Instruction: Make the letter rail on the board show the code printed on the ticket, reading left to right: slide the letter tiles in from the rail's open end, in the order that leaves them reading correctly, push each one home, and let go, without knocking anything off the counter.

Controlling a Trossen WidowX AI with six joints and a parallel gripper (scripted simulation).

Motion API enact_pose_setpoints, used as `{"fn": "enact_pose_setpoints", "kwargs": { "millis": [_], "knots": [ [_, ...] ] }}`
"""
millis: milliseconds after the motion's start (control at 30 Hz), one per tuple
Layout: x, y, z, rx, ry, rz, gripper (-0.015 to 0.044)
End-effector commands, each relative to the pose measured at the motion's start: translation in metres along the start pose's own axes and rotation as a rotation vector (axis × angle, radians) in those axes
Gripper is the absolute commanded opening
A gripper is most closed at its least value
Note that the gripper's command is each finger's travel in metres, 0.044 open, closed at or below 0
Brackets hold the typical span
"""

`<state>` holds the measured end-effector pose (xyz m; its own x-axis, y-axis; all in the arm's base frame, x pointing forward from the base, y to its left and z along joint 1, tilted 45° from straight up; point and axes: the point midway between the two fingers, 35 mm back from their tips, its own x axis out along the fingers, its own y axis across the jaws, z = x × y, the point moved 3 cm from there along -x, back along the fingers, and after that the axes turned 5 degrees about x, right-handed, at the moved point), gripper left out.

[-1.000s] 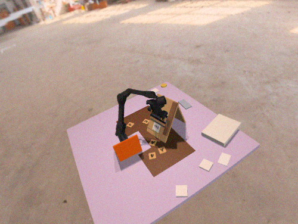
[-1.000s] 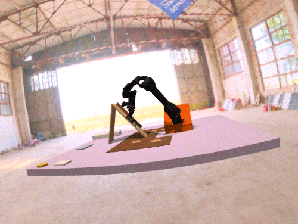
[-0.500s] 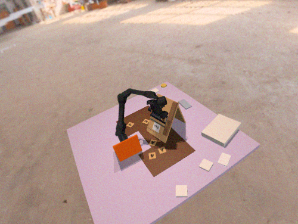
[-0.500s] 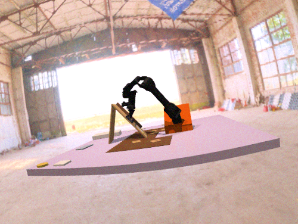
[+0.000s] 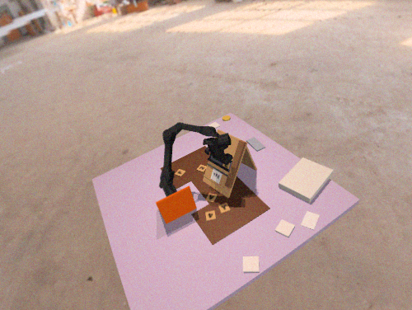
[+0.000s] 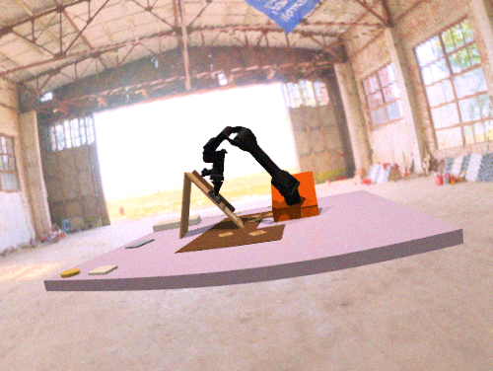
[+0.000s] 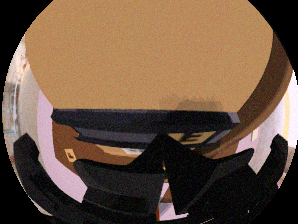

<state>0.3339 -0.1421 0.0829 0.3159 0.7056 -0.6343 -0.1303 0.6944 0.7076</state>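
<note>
"How many letter tiles lay loose?"

"Five, all on the one brown mat (image 5: 247, 208) (image 6: 202, 243) (image 7: 64, 134). In the top view two tiles (image 5: 180, 172) (image 6: 257, 233) were left of the board (image 5: 223, 189) (image 6: 236, 217) (image 7: 145, 55), and three tiles (image 5: 210, 215) below it."

"Any in the rail (image 5: 219, 163) (image 7: 110, 118)?"

"I made out one, a tile reading E (image 7: 194, 137), probably; the wrist view was dark there, and the fingers covered part of the rail, so I couldn't give you a full count."

"And the hand (image 5: 221, 162) (image 6: 217, 191) (image 7: 161, 137)?"

"Closed, with nothing gripped. Its two fingertips met at the board's rail, just beside that E."

"Could you read the ticket (image 5: 216, 176)?"

"No. There was one, on the board's sloping face below the rail, but its print was too small."

"What else stood on the bench (image 5: 136, 255) (image 6: 345, 257) (image 7: 45, 122)?"

"One orange panel (image 5: 177, 204) (image 6: 308, 189), below and left of the board from above. Right of the board was one thick cream block (image 5: 306, 179) (image 6: 173, 224); above and right, one gray slab (image 5: 255, 143) (image 6: 140, 243). One yellow disc (image 5: 226, 118) (image 6: 70, 272) lay above the board."

"And blank squares?"

"Four: one pale square (image 5: 213, 124) (image 6: 103, 269) above the board, three pale squares (image 5: 285, 227) below and right of it."
</note>
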Motion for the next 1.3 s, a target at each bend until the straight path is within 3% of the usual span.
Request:
{"fn": "enact_pose_setpoints", "kwargs": {
  "millis": [0, 600, 867, 1133, 1267],
  "knots": [
    [-0.004, 0.0, -0.003, -0.001, 0.002, -0.004, 0.0],
    [-0.022, -0.001, -0.02, -0.001, 0.003, -0.005, 0.0],
    [-0.075, 0.02, -0.069, -0.377, -0.152, -0.05, 0.021],
    [-0.114, 0.054, -0.12, -0.928, -0.372, -0.249, 0.042],
    [-0.124, 0.072, -0.142, -1.194, -0.442, -0.426, 0.044]
  ]
}}
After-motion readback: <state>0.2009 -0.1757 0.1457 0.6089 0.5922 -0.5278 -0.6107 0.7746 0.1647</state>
